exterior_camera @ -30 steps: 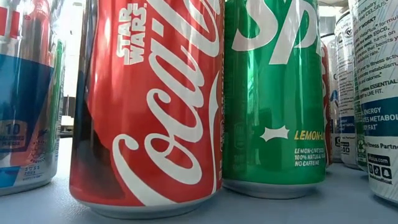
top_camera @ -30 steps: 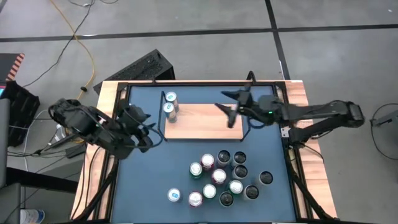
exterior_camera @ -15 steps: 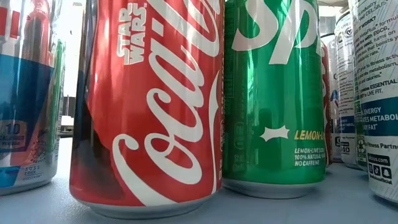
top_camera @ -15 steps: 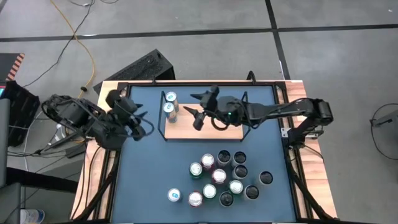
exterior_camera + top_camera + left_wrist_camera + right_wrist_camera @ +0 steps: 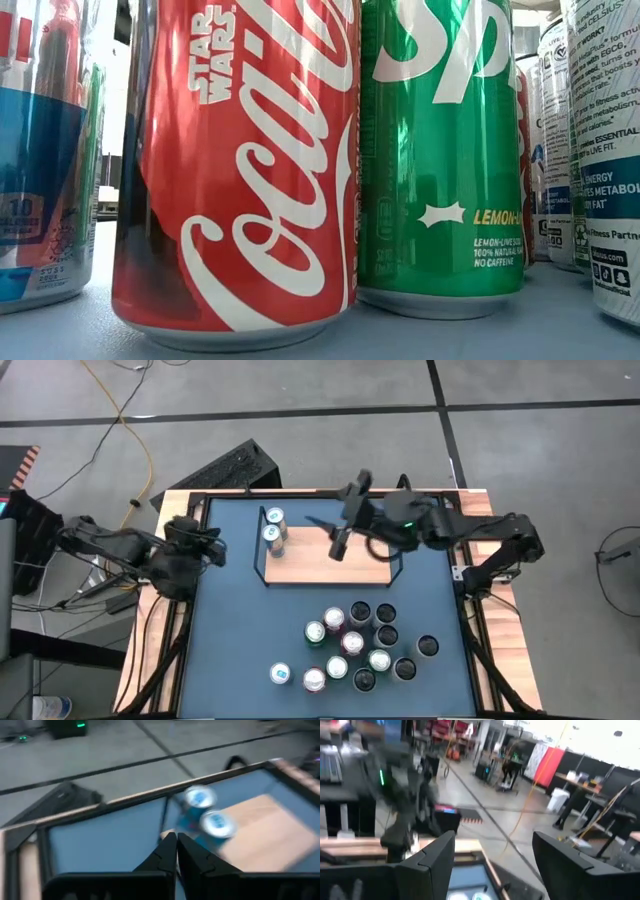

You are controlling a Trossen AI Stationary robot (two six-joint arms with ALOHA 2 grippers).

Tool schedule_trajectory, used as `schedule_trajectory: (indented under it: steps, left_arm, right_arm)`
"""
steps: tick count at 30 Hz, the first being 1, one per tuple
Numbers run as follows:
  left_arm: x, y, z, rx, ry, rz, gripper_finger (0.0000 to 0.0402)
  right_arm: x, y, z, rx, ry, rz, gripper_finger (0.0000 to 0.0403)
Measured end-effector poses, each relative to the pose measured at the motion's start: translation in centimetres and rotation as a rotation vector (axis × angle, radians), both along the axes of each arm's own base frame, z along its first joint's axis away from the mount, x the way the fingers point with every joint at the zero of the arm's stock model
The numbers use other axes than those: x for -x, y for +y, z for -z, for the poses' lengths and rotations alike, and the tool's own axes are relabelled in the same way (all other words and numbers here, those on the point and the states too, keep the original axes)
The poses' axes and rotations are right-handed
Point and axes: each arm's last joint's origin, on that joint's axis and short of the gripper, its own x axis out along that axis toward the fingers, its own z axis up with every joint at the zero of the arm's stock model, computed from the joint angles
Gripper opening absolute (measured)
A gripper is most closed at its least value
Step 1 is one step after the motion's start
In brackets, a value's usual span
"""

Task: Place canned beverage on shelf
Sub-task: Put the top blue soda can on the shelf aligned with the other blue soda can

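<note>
- High view: we see the shelf (image 5: 330,555) at the far end of the table (image 5: 240,650), with two cans (image 5: 272,527) upright at its left end. A second ago the left gripper (image 5: 205,538) hung open over the table just left of the shelf. It has since pulled back toward the table's left rim, away from the shelf, and its fingers have come fully together on nothing. The right gripper (image 5: 340,532) was over the shelf's right end. It swept to the shelf's middle and now sits over the shelf's far edge, fingers spread and empty.
- Low view: nothing has changed. A red cola can (image 5: 235,170) and a green soda can (image 5: 440,150) fill the picture, standing on the table with other cans at either side. No gripper shows here. These belong to the cluster (image 5: 355,645) well on the near side of the shelf, still waiting.
- Left wrist view: the fingers (image 5: 167,855) meet tip to tip with no can between them, and the two shelf cans (image 5: 207,812) stand ahead at the shelf's end, apart from the fingers.
- Right wrist view: the wide fingers (image 5: 432,862) frame only the room beyond, and the tops of the shelf cans peek in low between them.
- What this means, in our judgement: the left arm is retiring from the shelf, both grippers are free, and the next can must come from the cluster, probably by the right arm.
</note>
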Motion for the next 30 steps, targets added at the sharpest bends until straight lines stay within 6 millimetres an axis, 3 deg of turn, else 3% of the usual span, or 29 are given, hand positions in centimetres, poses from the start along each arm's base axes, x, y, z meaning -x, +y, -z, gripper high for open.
schedule_trajectory:
  steps: [4,11,22,30]
  left_arm:
    - [-0.5,0.4,2.9,-0.002,0.007,-0.096,0.0000]
    - [0.0,0.5,5.9,-0.055,0.014,-0.070,0.0000]
    - [2.1,1.3,9.2,-0.144,-0.058,0.086,0.0000]
    - [2.0,1.8,9.9,-0.216,-0.193,0.279,0.0000]
  right_arm:
    - [2.2,-0.1,-1.7,0.002,-0.049,-0.002,0.0260]
    - [5.1,-0.6,-3.1,-0.002,-0.057,0.062,0.0260]
    - [4.7,-0.2,-2.6,-0.004,-0.029,0.055,0.0260]
    - [4.2,-0.2,-2.3,-0.001,-0.020,0.054,0.0260]
